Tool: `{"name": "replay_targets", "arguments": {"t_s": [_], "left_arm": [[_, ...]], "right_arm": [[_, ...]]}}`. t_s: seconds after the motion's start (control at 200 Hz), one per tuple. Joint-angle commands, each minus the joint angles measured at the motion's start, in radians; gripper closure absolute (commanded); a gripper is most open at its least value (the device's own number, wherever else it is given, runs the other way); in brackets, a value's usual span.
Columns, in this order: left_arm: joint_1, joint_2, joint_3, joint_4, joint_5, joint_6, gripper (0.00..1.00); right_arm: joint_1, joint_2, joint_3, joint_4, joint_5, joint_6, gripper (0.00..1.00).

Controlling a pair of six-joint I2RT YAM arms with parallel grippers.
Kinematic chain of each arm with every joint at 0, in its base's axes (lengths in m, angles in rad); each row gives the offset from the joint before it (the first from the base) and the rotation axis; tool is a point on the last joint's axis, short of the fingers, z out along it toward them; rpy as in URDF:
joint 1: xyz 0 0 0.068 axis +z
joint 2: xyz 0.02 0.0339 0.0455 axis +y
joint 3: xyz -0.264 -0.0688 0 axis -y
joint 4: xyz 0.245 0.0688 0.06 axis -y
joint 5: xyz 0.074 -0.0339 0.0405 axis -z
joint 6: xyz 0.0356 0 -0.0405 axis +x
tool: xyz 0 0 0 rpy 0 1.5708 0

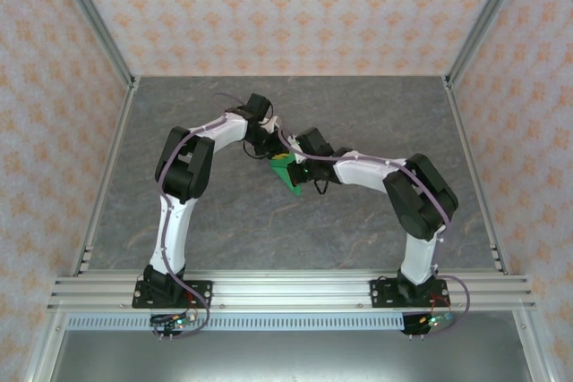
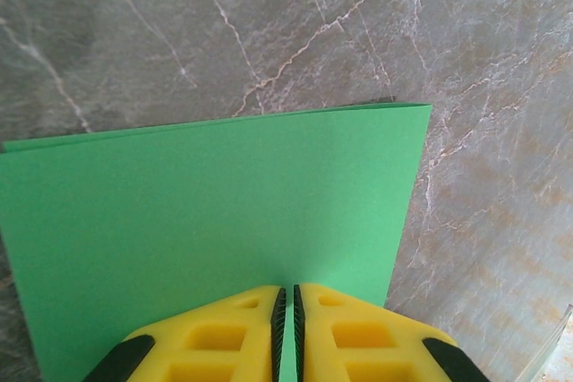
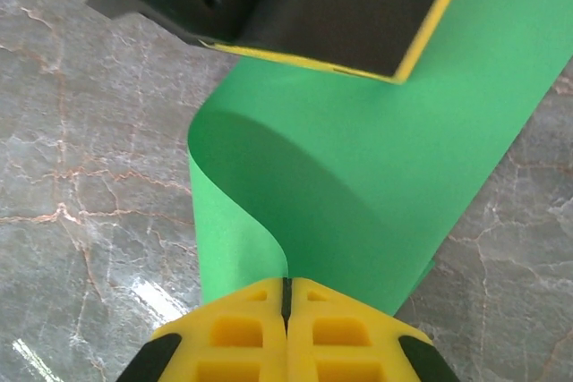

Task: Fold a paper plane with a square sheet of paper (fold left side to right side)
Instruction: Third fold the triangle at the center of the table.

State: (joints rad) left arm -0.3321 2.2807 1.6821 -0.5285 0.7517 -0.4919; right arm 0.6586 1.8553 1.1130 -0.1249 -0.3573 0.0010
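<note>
Paper (image 1: 285, 174), plain bright green, sits at the middle of the surface (image 1: 224, 230), doubled over in a soft, uncreased curl (image 3: 269, 185). From here I see its long axis running from my right tool (image 3: 286, 297) across to my left tool (image 2: 286, 310). The right tool is pinched fully closed on the curled end. The left tool is pressed down on the paper's face, in from the edges, with only a sliver between its fingers.

My top camera looks down on the green paper (image 1: 286, 174) from high on its near side; both wrist cameras press close over that same paper, facing down.
</note>
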Motion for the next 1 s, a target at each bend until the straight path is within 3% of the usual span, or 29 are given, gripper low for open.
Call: {"name": "replay_targets", "arguments": {"t_s": [0.0,0.991], "left_arm": [[-0.004,0.033,-0.013,-0.063,-0.049,0.025,0.84],[-0.007,0.037,-0.012,-0.062,-0.053,0.025,0.85]], "right_arm": [[-0.005,0.021,0.028,-0.033,0.000,0.020,1.00],[-0.037,0.067,0.064,-0.056,0.054,0.055,1.00]]}}
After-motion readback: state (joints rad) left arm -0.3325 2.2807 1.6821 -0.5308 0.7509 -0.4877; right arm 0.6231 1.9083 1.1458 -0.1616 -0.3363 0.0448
